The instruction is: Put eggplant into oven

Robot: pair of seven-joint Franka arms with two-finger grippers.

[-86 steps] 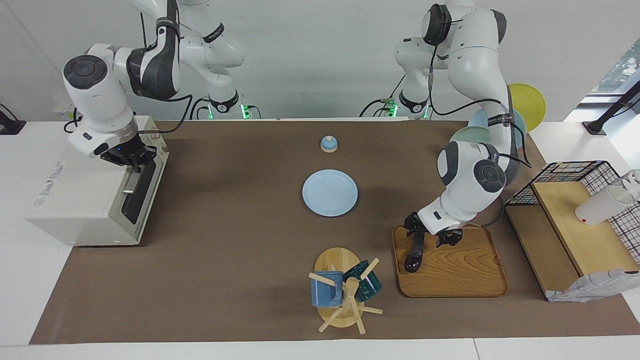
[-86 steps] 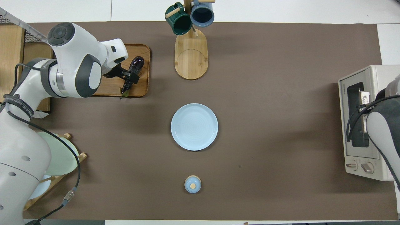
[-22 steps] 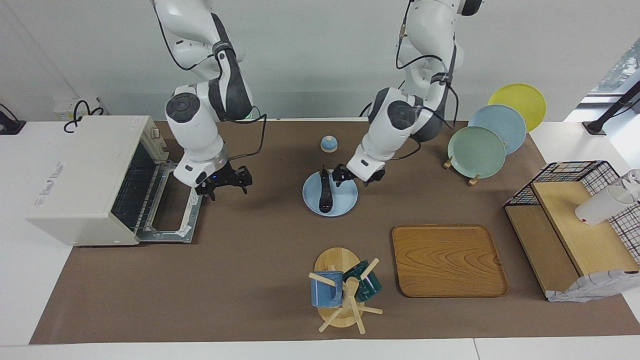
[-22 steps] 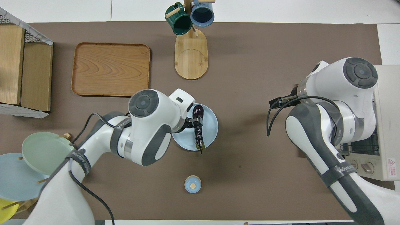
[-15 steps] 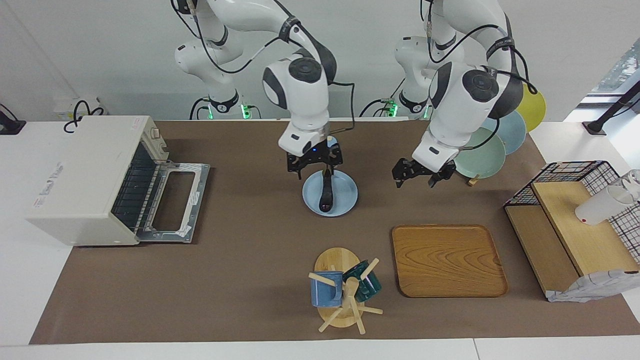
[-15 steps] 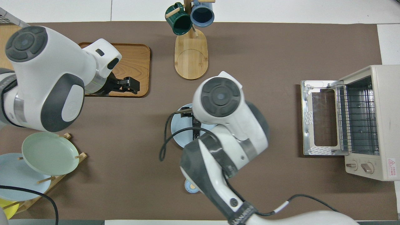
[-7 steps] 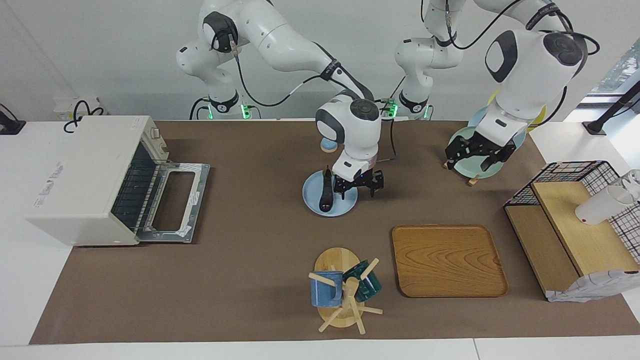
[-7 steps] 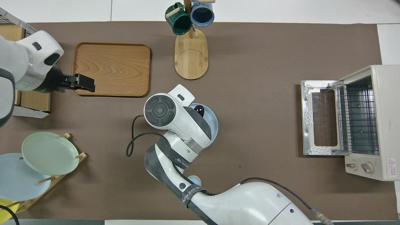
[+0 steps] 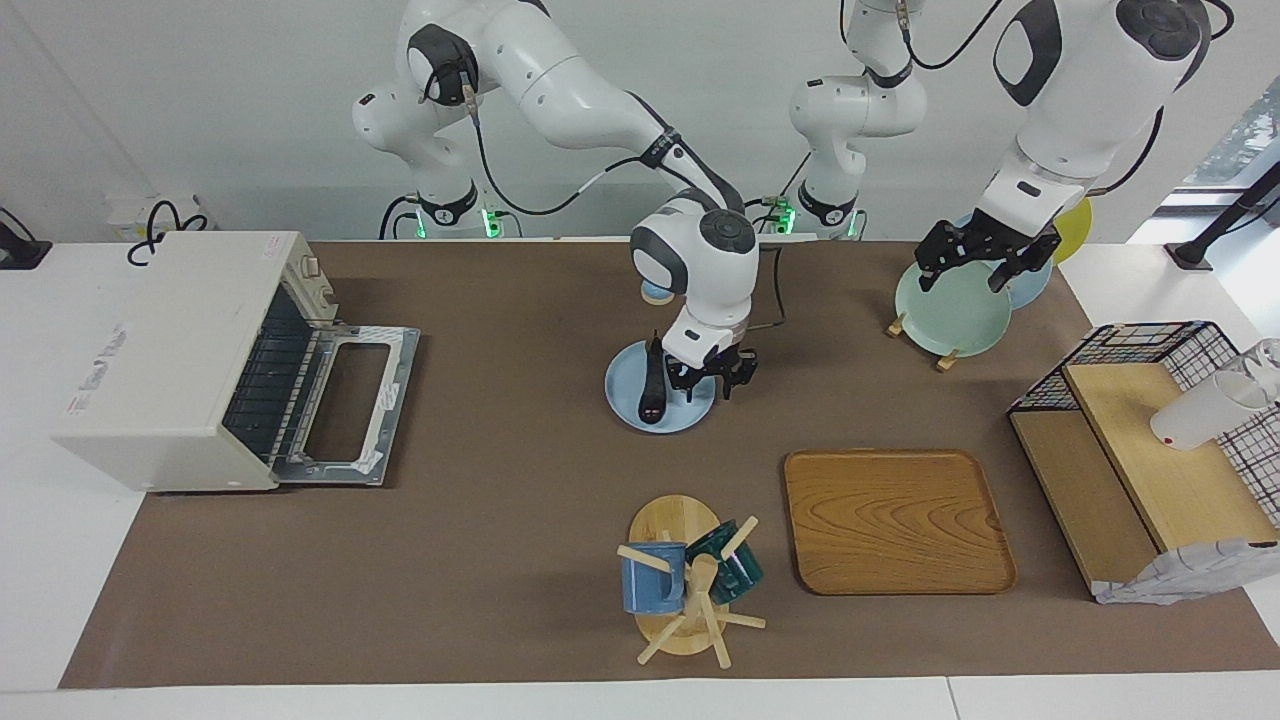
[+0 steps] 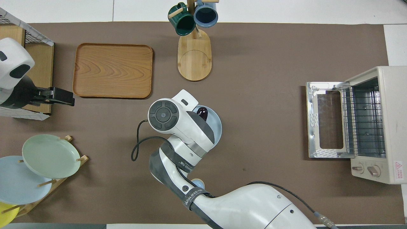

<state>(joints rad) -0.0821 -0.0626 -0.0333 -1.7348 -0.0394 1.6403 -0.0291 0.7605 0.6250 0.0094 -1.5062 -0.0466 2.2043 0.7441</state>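
The dark purple eggplant (image 9: 651, 385) lies on the blue plate (image 9: 692, 416) in the middle of the table. In the overhead view only its rounded end (image 10: 202, 111) shows past the right arm. My right gripper (image 9: 708, 378) is open, low over the plate, just beside the eggplant on the side toward the left arm's end. The cream oven (image 9: 170, 350) stands at the right arm's end with its door (image 9: 345, 400) dropped open and its wire rack showing (image 10: 365, 121). My left gripper (image 9: 978, 258) is open and empty, raised between the plate rack and the wooden shelves.
A wooden tray (image 9: 900, 520) and a mug tree (image 9: 690, 585) lie farther from the robots than the plate. A rack of plates (image 9: 955, 305) and a wire basket with wooden shelves (image 9: 1150, 450) stand at the left arm's end. A small blue lidded pot (image 9: 652, 292) sits nearer the robots.
The left arm set the eggplant on the plate, let go and rose away from the plate. The right arm opened the oven door, then came over the plate and sank beside the eggplant.
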